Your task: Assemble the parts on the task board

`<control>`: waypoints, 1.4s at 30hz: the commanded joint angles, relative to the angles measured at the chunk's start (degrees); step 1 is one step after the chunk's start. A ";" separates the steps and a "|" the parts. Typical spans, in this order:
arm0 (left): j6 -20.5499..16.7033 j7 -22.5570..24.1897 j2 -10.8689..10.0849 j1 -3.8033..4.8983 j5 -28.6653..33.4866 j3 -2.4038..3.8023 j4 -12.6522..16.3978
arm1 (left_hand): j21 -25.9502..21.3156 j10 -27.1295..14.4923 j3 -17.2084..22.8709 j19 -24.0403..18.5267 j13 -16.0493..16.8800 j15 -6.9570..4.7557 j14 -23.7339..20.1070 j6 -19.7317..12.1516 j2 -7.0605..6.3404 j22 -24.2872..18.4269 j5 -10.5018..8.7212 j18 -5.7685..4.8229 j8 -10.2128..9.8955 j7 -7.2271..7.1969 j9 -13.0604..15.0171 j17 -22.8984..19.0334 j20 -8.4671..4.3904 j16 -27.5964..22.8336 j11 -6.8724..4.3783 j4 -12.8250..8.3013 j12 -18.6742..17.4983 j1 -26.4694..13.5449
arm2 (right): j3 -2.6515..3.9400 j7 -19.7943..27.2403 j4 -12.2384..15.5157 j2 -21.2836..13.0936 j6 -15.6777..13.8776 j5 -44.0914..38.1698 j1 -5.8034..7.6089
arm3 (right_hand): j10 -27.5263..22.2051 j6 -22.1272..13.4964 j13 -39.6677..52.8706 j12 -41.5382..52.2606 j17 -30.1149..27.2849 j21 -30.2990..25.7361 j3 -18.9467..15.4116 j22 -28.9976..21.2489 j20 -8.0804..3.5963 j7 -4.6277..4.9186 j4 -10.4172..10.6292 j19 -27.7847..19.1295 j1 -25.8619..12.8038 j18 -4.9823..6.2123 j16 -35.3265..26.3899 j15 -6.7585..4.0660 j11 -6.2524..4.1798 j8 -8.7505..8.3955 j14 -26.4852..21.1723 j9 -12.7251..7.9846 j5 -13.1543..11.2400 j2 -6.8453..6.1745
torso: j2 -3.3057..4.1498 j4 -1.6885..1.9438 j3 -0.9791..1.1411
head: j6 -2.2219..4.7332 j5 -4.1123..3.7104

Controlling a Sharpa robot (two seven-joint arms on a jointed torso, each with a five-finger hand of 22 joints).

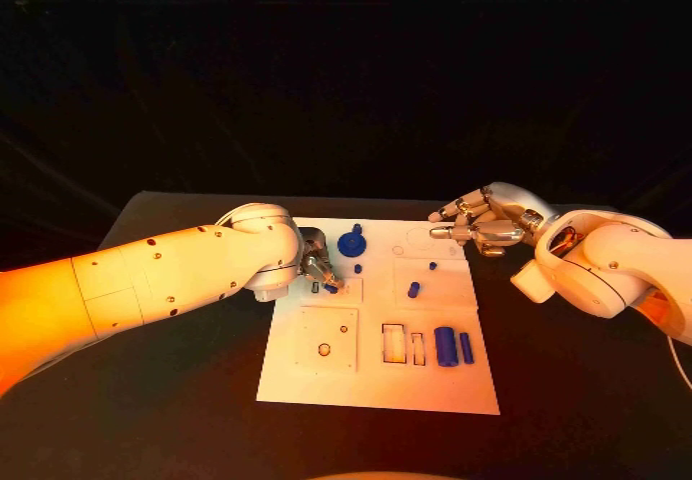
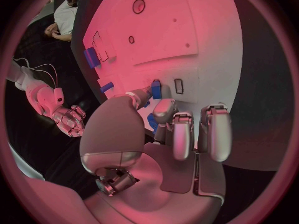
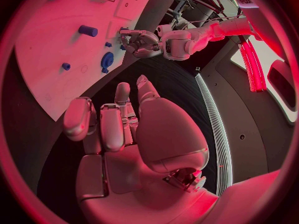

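Observation:
The white task board (image 1: 378, 385) lies in the middle of the table. My left hand (image 1: 316, 266) is over its left edge and pinches a small blue part (image 1: 330, 287) between thumb and finger, just beside a small dark slot (image 1: 316, 287). The left wrist view shows that part (image 2: 156, 89) at the fingertips, next to the slot (image 2: 179, 86). My right hand (image 1: 483, 226) hovers over the board's far right corner, fingers loosely bent, holding nothing. On the board are a round blue part (image 1: 352, 243), a short cylinder (image 1: 414, 290) and two blue cylinders (image 1: 454, 346).
Two small blue pegs (image 1: 358, 268) (image 1: 433, 266) stand in the board. A square inset with a hole (image 1: 329, 337) and two rectangular slots (image 1: 394, 342) lie toward the near side. Black table (image 1: 577, 380) surrounds the board.

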 commanded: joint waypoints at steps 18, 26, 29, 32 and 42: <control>5.15 -1.64 0.23 -0.77 -0.18 -0.61 -0.59 | 0.63 1.21 2.69 3.65 0.48 -0.54 6.02 2.82 1.20 10.13 -0.11 -0.46 -0.25 -1.28 -1.32 15.05 -0.57 0.14 -0.42 -5.13 0.67 -3.17 | -0.01 0.41 0.19 0.02 0.47 -0.40 -0.03 | -0.32 -0.01 -0.21 -0.30 -0.24 -0.42 -0.46 -0.19 -0.02 0.21 0.24 -0.29 0.07 0.69 -0.45 0.14 0.20 0.25 1.30 0.08 0.17 0.28 | 0.01 0.02 0.03 | -0.05 -0.16; 6.05 -1.65 0.54 -0.76 -0.19 -0.61 -0.92 | 0.72 1.57 -0.12 3.74 0.82 -0.62 6.02 3.74 1.55 10.33 -0.15 -0.50 -0.55 -1.42 -2.39 15.05 -0.66 0.14 -0.53 -3.95 0.96 -5.80 | -0.01 0.39 0.28 -0.04 0.43 -0.40 -0.03 | -0.30 -0.02 -0.28 -0.30 -0.30 -0.48 -0.59 -0.28 -0.01 0.21 0.34 -0.33 -0.04 0.71 -0.51 0.14 0.20 0.30 1.29 0.08 0.18 0.31 | 0.02 -0.01 0.08 | -0.18 -0.20; 6.29 -1.65 0.65 -0.75 -0.22 -0.61 -1.04 | 0.75 1.65 -1.32 3.76 0.94 -0.63 6.02 4.00 1.50 10.40 -0.18 -0.52 -0.68 -1.42 -2.81 15.05 -0.68 0.14 -0.52 -3.52 1.06 -6.66 | -0.01 0.40 0.31 -0.06 0.43 -0.40 -0.03 | -0.30 -0.02 -0.30 -0.30 -0.30 -0.50 -0.62 -0.31 -0.01 0.21 0.36 -0.34 -0.07 0.71 -0.52 0.14 0.20 0.31 1.29 0.08 0.19 0.32 | 0.00 0.00 0.07 | -0.17 -0.23; 6.48 -1.66 0.75 -0.75 -0.23 -0.61 -1.20 | 0.79 1.73 -2.07 3.80 1.09 -0.64 6.02 4.20 1.62 10.47 -0.17 -0.53 -0.75 -1.43 -3.09 15.05 -0.69 0.14 -0.52 -3.21 1.17 -7.16 | -0.01 0.40 0.35 -0.08 0.43 -0.40 -0.03 | -0.30 -0.02 -0.30 -0.30 -0.30 -0.50 -0.62 -0.31 -0.01 0.21 0.36 -0.34 -0.07 0.71 -0.52 0.14 0.20 0.31 1.29 0.08 0.19 0.32 | 0.01 0.00 0.08 | -0.17 -0.22; 6.78 -1.66 1.03 -0.74 -0.24 -0.61 -1.73 | 0.89 1.92 -4.02 3.87 1.41 -0.63 6.02 4.67 1.81 10.65 -0.17 -0.57 -0.91 -1.44 -3.81 15.05 -0.69 0.14 -0.52 -2.31 1.43 -8.42 | -0.01 0.39 0.49 -0.19 0.39 -0.40 -0.03 | -0.25 -0.03 -0.39 -0.28 -0.36 -0.58 -0.82 -0.41 -0.01 0.21 0.52 -0.38 -0.26 0.73 -0.58 0.15 0.21 0.37 1.27 0.08 0.21 0.36 | 0.01 0.04 0.05 | -0.20 -0.33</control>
